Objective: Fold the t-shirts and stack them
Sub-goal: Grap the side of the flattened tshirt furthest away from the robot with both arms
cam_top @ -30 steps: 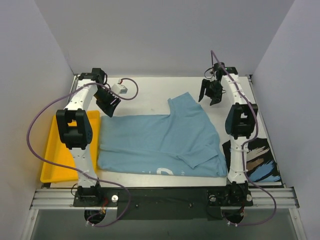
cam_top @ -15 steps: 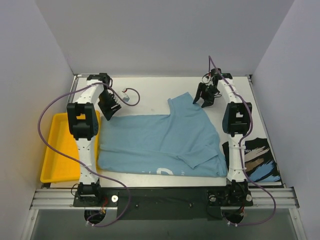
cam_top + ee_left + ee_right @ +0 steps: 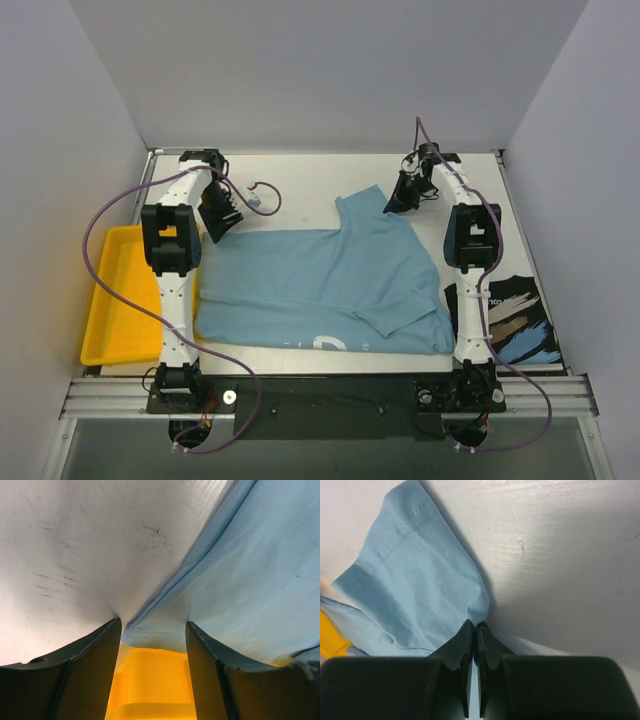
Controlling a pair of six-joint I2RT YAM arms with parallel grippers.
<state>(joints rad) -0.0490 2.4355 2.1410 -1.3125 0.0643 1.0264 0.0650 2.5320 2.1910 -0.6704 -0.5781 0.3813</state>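
Blue shirt point(image 3: 320, 285) lies spread mid-table, print side mostly down. One sleeve is flipped over near the front right, and a far flap points toward the back wall. Black shirt point(image 3: 520, 318) sits at the front right edge, partly hidden behind the right arm, and looks already folded.

Right gripper point(image 3: 474, 626) is closed, pinching the far-right edge of the blue shirt with the cloth bunched into the fingertips. Left gripper point(image 3: 153, 626) is spread, with the shirt's far-left corner between its fingers. It hasn't clamped yet.

Handling, my read:
- Thin knit: light and limp, with zero stiffness. It will drape and sag from any pinch point.
- Not fragile. The main risk is slip from a shallow bite, or grabbing two layers where it's doubled over.
- Best holds are hemmed edges and corners, where the stitching gives the fingers something to catch. Two matched corners keep the edge taut for a clean fold.
- It drags on the table point(image 3: 300, 180), so lift before carrying it over or it'll wrinkle.

Count:
- 2 shirts (1 blue, 1 black)
- 1 yellow tray point(image 3: 105, 310) at left, with nothing visible in it
- 2 grippers
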